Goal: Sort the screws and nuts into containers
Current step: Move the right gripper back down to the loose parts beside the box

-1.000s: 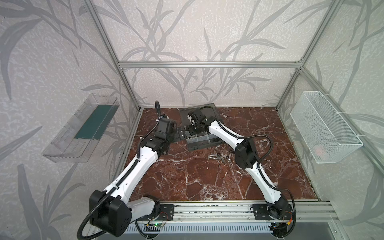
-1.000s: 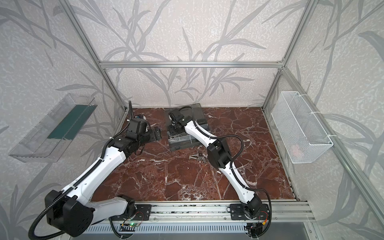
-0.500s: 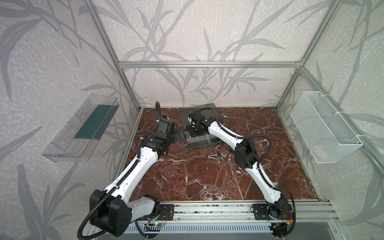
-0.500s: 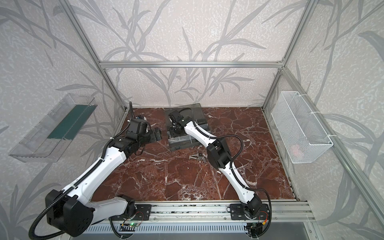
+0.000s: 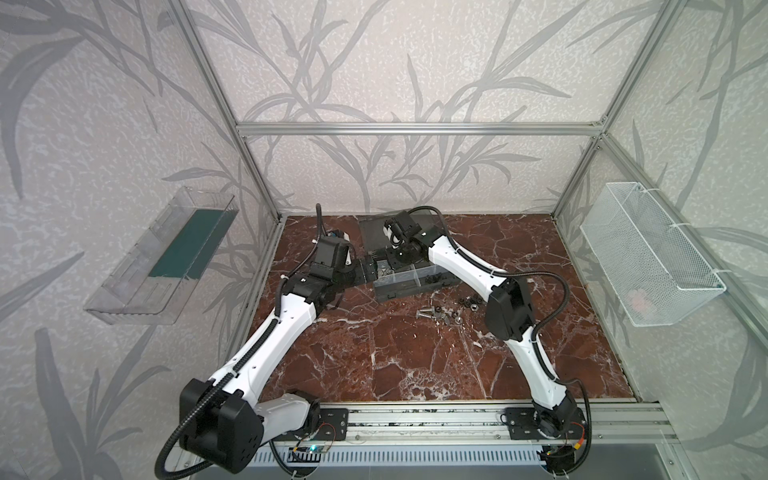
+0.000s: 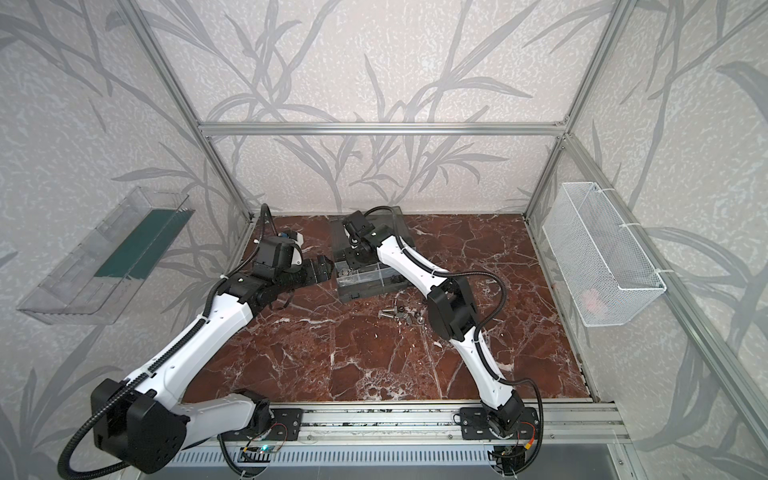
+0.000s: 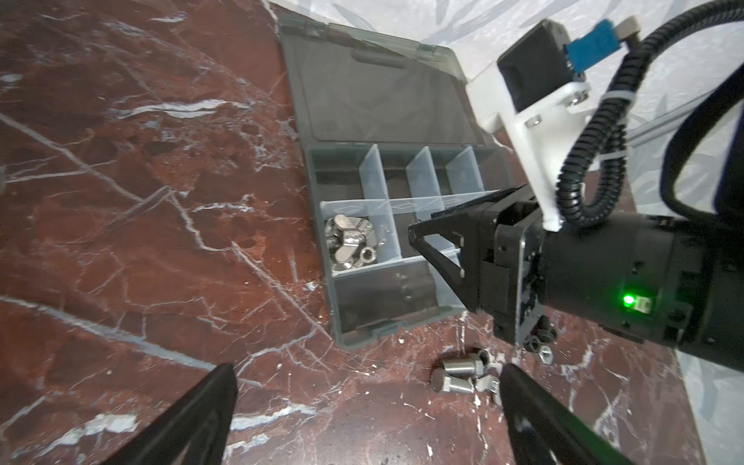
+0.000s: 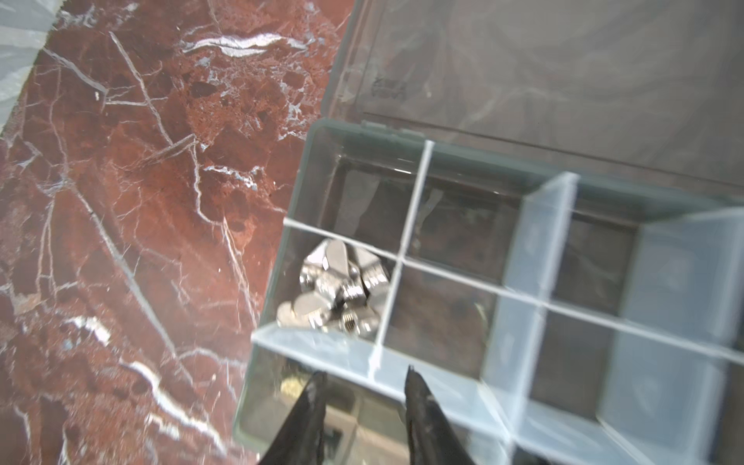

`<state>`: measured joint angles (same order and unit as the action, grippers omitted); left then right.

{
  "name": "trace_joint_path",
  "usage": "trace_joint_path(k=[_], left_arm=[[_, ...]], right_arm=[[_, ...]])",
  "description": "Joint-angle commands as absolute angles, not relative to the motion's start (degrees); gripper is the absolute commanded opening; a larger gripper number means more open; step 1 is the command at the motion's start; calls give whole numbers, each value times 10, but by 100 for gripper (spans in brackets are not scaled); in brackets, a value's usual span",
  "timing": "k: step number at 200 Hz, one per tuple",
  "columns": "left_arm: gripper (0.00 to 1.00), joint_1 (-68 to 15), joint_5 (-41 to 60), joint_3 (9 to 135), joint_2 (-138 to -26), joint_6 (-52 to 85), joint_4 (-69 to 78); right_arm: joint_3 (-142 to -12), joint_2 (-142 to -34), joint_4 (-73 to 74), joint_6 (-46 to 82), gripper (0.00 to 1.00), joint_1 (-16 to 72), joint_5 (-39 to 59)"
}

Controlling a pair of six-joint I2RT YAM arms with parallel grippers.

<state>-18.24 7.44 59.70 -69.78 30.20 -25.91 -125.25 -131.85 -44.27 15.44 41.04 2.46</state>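
The dark grey organizer case [image 5: 415,279] [image 6: 365,286] lies open at the back of the table, its smoky lid [image 7: 382,92] flat behind it. Silver wing nuts [image 7: 349,242] [image 8: 336,288] fill one end compartment between whitish dividers [image 8: 406,225]. My right gripper [image 8: 364,375] [image 5: 398,258] hovers over the case next to that compartment, open with a narrow gap and nothing between its fingers. My left gripper [image 7: 364,402] [image 5: 368,270] stands wide open and empty just left of the case. Loose silver screws [image 5: 436,316] [image 7: 459,374] and small black nuts [image 5: 468,300] [image 7: 537,342] lie on the marble in front of the case.
A white wire-mesh basket [image 5: 648,257] hangs on the right wall and a clear plastic tray [image 5: 162,257] on the left wall. The aluminium rail [image 5: 415,415] with both arm bases runs along the table's front edge.
My right gripper's jaws have parted a little above the case. The left arm has moved a little toward the case, still wide open.
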Motion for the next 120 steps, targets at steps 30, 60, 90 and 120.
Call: trace_joint_path(k=[30,60,90,120], left_arm=[[100,-179,252,561,-698,329,-145],[99,-178,333,525,-707,374,-38],[99,-179,379,486,-723,454,71],[99,-179,411,444,-755,531,165]], right_arm=[[-1027,-1138,-374,146,36,370,-1],[-867,-1041,-325,148,37,346,-5],[-754,-969,-313,133,38,339,-17],[-688,-938,-314,116,45,339,-1]])
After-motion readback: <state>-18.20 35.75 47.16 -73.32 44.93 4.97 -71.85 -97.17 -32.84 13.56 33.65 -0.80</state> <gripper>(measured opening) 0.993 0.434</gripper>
